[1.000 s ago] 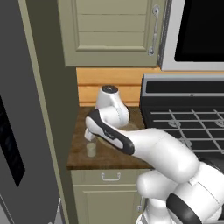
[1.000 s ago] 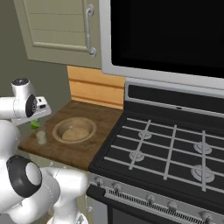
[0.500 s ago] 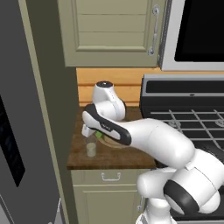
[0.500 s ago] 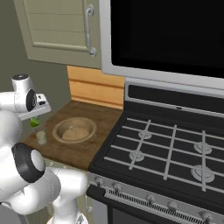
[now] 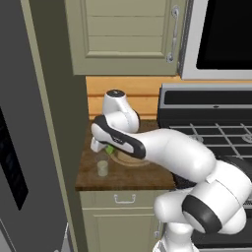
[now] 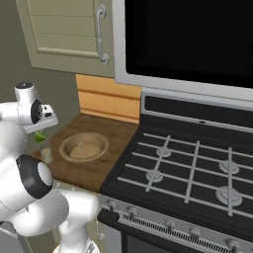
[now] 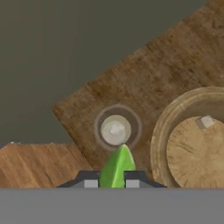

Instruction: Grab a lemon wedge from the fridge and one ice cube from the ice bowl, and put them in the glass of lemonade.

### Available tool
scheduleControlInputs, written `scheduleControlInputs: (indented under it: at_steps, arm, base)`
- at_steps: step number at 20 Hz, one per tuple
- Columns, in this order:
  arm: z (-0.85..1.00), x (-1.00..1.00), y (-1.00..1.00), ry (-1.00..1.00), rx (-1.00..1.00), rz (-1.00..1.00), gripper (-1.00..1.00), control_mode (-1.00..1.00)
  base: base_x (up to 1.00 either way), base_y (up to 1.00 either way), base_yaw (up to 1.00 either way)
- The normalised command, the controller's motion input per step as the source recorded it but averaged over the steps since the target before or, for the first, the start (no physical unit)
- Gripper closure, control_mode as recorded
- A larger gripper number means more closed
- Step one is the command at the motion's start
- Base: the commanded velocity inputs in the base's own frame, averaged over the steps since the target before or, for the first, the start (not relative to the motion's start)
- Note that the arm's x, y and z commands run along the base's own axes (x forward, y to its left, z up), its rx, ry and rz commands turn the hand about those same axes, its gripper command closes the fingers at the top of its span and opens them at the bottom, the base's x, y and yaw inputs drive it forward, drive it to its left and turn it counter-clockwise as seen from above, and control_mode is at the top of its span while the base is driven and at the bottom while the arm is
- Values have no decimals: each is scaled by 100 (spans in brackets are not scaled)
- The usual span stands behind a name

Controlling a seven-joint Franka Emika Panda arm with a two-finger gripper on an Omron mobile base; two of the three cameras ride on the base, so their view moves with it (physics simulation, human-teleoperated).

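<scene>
Nearest to us on the wooden table [image 5: 128,178], near its left front corner, sits the glass of lemonade [image 5: 102,168], small and upright, pale liquid inside. Our end effector [image 7: 112,180] hangs right above it, fingers pinching the lemon wedge [image 7: 116,167] between them, so the green tip pokes out toward the glass rim in the hand view. From the left base view the wedge [image 5: 111,149] shows as a green speck under the hand, just above and a bit right of the glass.

Just right of the glass is the ice bowl [image 6: 83,147], tan and shallow, with a pale floor and one small cube [image 7: 206,122] on it. The stove [image 6: 197,168] takes up everything right of the table. The grey fridge [image 5: 24,147] stands along the left side.
</scene>
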Motion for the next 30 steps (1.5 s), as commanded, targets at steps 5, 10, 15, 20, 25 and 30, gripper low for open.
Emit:
scheduleControlInputs:
  at_steps: [5,10,15,20,25,30]
  arm:
    - [0,34,11,1,0,0,100,-100]
    - [-3,7,30,-1,0,0,100,-100]
    - [-31,0,32,0,0,0,100,-100]
    - [-17,0,0,0,0,0,100,-100]
    - [-8,8,0,-1,0,0,100,-100]
    - [-7,6,-10,0,0,0,100,-100]
  base:
    - [0,0,0]
    - [0,0,0]
    - [0,0,0]
    - [0,0,0]
    - [0,0,0]
    - [0,0,0]
